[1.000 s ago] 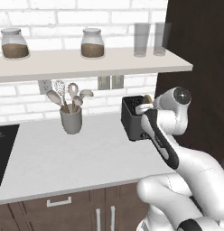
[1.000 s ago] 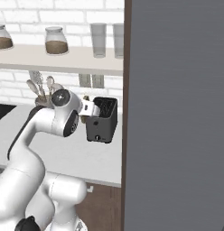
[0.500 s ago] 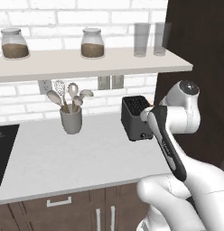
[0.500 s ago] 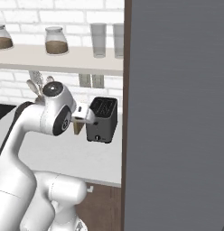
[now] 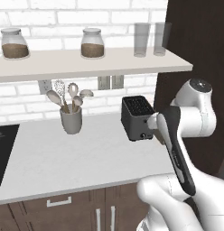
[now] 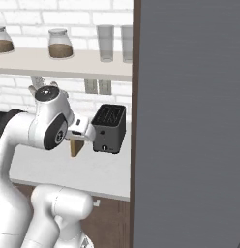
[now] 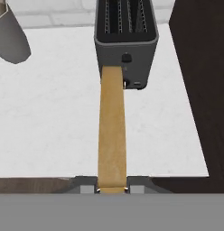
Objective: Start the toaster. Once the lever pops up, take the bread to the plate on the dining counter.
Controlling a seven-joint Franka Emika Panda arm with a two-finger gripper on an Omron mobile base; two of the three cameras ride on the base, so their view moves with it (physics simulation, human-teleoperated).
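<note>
**Bread held clear of the toaster**

We grip the bread (image 7: 112, 131) edge-on, our hand (image 7: 112, 190) clamped tight on its near end. The toaster (image 7: 126, 38) stands on the white bench (image 7: 50, 131) straight ahead of the hand, just beyond the slice's far end.

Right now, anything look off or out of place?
Nothing spilled or damaged. The gripper is shut on the bread, held edge-on in front of the toaster, out of its slots. The utensil cup stands upright.
</note>
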